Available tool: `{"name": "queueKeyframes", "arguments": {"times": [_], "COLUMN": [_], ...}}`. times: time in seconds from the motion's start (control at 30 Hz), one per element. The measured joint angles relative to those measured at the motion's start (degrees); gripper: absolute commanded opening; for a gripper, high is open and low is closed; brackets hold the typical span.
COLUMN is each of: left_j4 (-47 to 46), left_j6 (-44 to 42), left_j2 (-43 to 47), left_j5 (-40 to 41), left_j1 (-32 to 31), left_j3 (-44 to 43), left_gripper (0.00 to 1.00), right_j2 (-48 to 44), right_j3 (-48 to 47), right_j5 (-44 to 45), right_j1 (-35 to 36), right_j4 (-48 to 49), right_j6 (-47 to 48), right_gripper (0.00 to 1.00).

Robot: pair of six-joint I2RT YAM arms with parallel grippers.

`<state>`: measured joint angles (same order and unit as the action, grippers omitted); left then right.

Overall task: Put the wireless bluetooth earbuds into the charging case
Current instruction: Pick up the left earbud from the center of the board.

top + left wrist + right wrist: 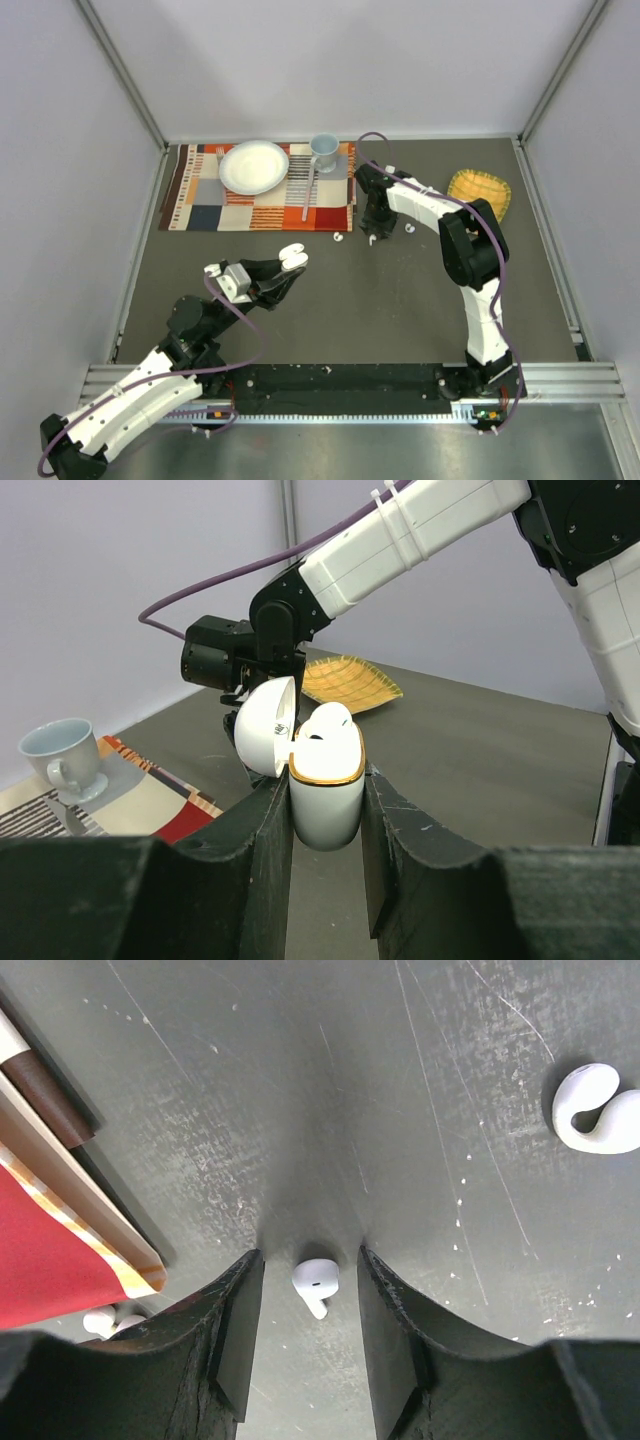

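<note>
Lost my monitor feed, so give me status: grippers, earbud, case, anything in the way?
Left gripper shut on charging case, lid open. Right gripper open, jaws straddling earbud on table, not touching. Placemat corner beside it, apart.

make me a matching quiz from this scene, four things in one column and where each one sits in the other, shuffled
Things
1. charging case
2. earbud
3. cup
4. yellow dish

Places
A. on the bare table, far right
B. clamped in the left tool, lid open
C. on the striped mat, beside the plate
D. on the table between the fingers of the right tool, untouched

Pairs: 1-B, 2-D, 3-C, 4-A
</note>
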<state>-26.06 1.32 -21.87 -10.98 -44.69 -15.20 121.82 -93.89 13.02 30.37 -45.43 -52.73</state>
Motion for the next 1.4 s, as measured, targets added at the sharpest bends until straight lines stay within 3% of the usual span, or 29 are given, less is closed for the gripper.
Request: {"name": "queueKeyframes", "arguments": {"times": [0.3, 0.43, 0.7, 0.87, 1.4], "left_j4": [0.0, 0.0, 0.0, -0.1, -0.1], "left_j6": [0.0, 0.0, 0.0, 0.0, 0.3], "left_j2": [-0.1, -0.5, -0.5, -0.9, -1.6], "left_j5": [0.1, 0.1, 0.1, -0.1, -0.1], "left_j1": [0.0, 0.0, 0.0, 0.0, 0.0], "left_j3": [0.0, 0.0, 0.0, 0.0, 0.0], "left_gripper": [0.0, 0.0, 0.0, 0.0, 0.0], "right_j2": [0.0, 0.1, 0.1, 0.1, 0.2], "right_j3": [0.0, 0.0, 0.0, 0.0, 0.0], "right_j5": [0.9, 1.6, 2.1, 2.2, 2.6], "right_j1": [0.5, 0.7, 0.8, 1.0, 1.6], "right_j4": [0.0, -0.2, -0.5, -0.2, 0.2], "right_j6": [0.1, 0.6, 0.8, 1.2, 3.6], "right_gripper": [0.41, 0.29, 0.31, 0.39, 0.37]}}
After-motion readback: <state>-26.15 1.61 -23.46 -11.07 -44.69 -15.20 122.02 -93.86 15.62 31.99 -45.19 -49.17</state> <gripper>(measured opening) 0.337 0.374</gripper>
